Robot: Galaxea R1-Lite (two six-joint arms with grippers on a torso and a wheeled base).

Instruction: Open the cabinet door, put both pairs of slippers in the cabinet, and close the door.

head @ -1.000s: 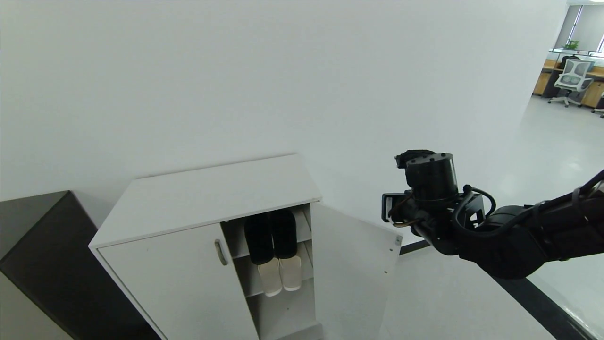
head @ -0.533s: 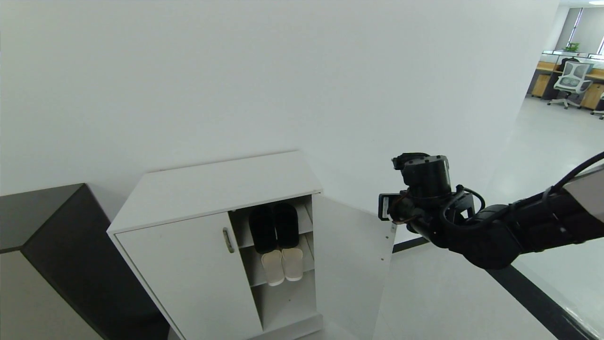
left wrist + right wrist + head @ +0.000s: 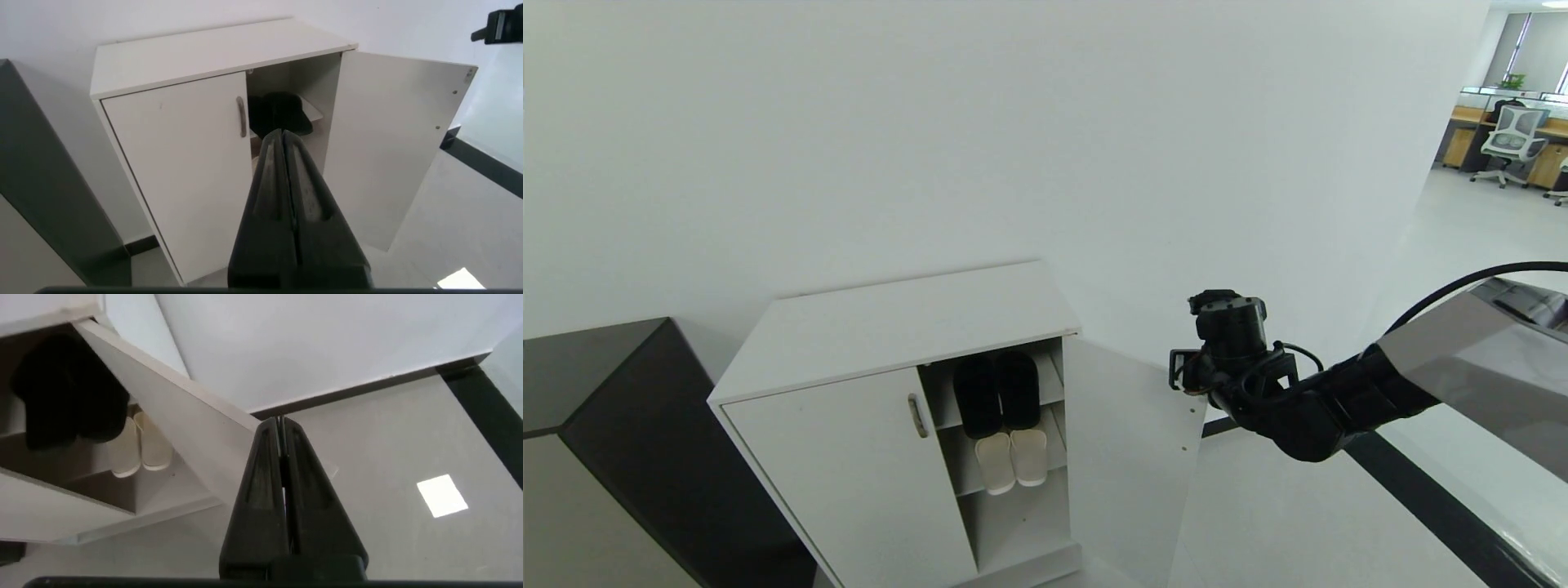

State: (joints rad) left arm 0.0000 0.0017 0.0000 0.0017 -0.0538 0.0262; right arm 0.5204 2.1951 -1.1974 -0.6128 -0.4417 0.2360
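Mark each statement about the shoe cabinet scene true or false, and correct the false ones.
1. The black slippers and the white slippers are both inside the cabinet. True.
2. The white slippers lie on the shelf above the black slippers. False: they lie on the shelf below.
3. The cabinet's right door stands open and its left door is shut. True.
4. The right tool grips a slipper. False: it is shut on nothing, near the right door's free edge.
5. The left tool is open. False: it is shut and empty.
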